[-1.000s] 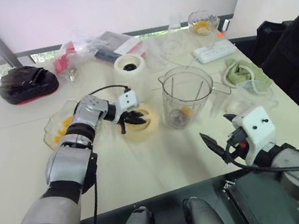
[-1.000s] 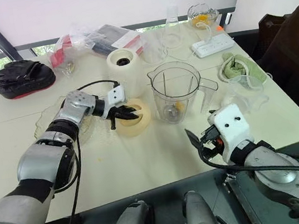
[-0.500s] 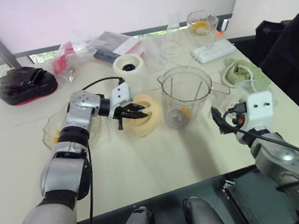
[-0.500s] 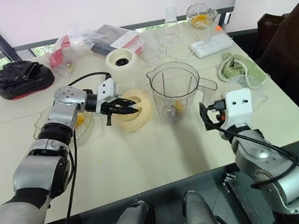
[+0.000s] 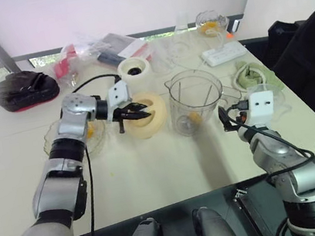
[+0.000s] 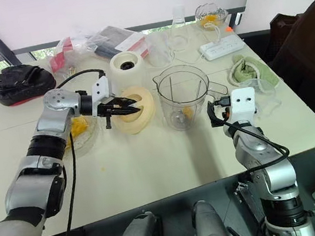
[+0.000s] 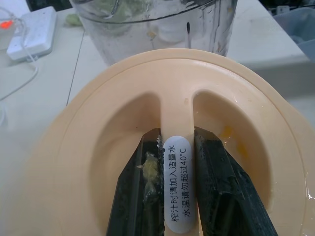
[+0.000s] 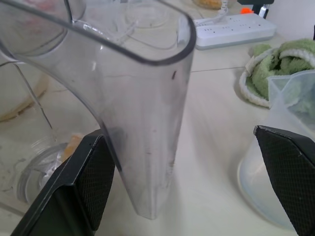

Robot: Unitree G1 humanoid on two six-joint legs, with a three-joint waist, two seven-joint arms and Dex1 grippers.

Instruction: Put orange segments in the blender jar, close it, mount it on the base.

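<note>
The left tool (image 7: 176,133) pinches the centre rib of the cream round plastic lid (image 7: 93,147), held tilted beside the clear plastic blender jar (image 6: 182,90), likely to cap it. The right tool (image 8: 182,137) gapes wide around the jar's handle (image 8: 152,113), probably to steady it.
</note>
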